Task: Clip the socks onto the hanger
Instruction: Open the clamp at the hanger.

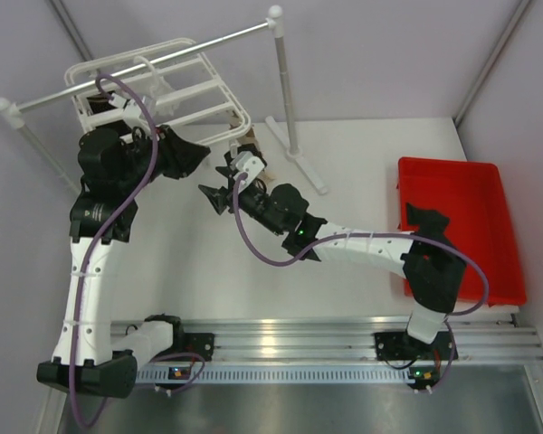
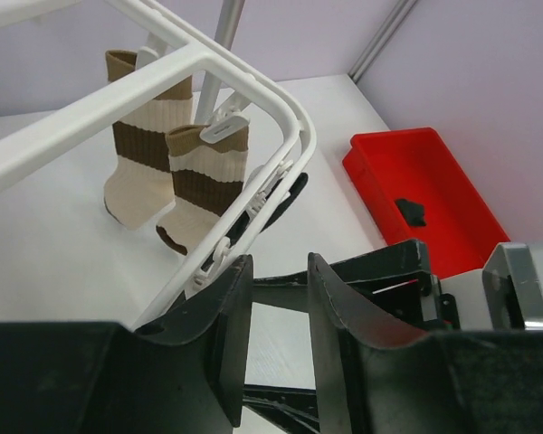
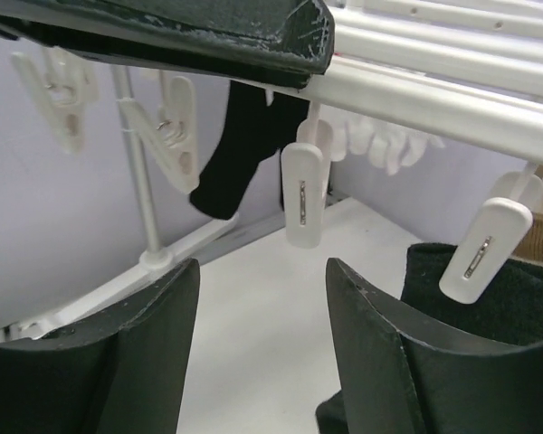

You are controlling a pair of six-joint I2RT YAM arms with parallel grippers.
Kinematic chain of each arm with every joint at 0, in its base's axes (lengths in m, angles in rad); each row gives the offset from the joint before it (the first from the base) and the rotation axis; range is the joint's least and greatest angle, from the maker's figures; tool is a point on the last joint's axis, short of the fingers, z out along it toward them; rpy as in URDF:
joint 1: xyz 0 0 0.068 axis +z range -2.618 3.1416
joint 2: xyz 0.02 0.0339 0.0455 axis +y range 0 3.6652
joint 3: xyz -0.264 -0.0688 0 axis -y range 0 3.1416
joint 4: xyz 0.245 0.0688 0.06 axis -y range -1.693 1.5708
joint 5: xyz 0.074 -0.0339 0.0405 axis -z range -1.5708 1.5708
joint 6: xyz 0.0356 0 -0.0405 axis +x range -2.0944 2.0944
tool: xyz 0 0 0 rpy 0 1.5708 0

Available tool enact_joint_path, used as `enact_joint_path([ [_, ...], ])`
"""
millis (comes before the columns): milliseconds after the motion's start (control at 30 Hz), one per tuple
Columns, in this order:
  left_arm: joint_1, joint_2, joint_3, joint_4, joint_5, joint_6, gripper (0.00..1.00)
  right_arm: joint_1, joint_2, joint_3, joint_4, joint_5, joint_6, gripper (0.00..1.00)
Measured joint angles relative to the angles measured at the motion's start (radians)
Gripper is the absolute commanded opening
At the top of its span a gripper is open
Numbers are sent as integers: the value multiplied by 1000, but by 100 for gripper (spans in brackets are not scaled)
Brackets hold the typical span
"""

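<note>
Two robot arms reach over a white table (image 1: 208, 271) toward the hanger (image 2: 118, 104), a white plastic drying frame hooked on a grey rail (image 1: 145, 56) at the far left. A red bin (image 1: 475, 244) sits at the table's right edge with one dark item (image 1: 427, 220) lying in it; what the item is cannot be made out.

The left gripper (image 1: 195, 154) is poised just beside the frame's near edge, its fingers parted by only a narrow gap and holding nothing. The right gripper (image 1: 215, 194) points up under the frame from the near right. Its fingers are spread wide and it too is empty.

Two cream-and-brown socks (image 2: 149, 154) hang side by side from clips on the frame, cuffs up and toes clear of the table. In the right wrist view a black sock (image 3: 240, 154) dangles from the frame's underside behind a free white clip (image 3: 303, 194). More dark fabric (image 3: 507, 298) shows at that view's right edge beneath another clip.
</note>
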Motion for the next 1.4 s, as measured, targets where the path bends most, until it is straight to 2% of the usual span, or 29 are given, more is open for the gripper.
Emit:
enact_joint_path([
  [300,0,0,10,11,1,-4,36,-8,93,82,125,60,-66,53],
  [567,0,0,17,11,-2,-4,36,-34,155,178,159,55,-78,48],
  [900,0,0,18,10,-3,-4,36,-103,171,153,159,-67,-67,40],
  [1000,0,0,18,10,-3,-4,36,-110,171,141,153,-116,-67,35],
  [1033,0,0,18,10,-3,-4,36,-112,171,140,153,-132,-69,26],
  [1100,0,0,19,7,-6,-4,36,-113,171,139,152,-164,-71,19],
  [1133,0,0,20,2,-7,-4,36,-113,171,139,153,-179,-72,12],
  [1233,0,0,25,-13,-13,-4,36,-113,163,127,153,-216,-77,0],
  [1400,0,-2,47,-64,-36,-9,42,-113,118,96,139,-291,-105,0],
])
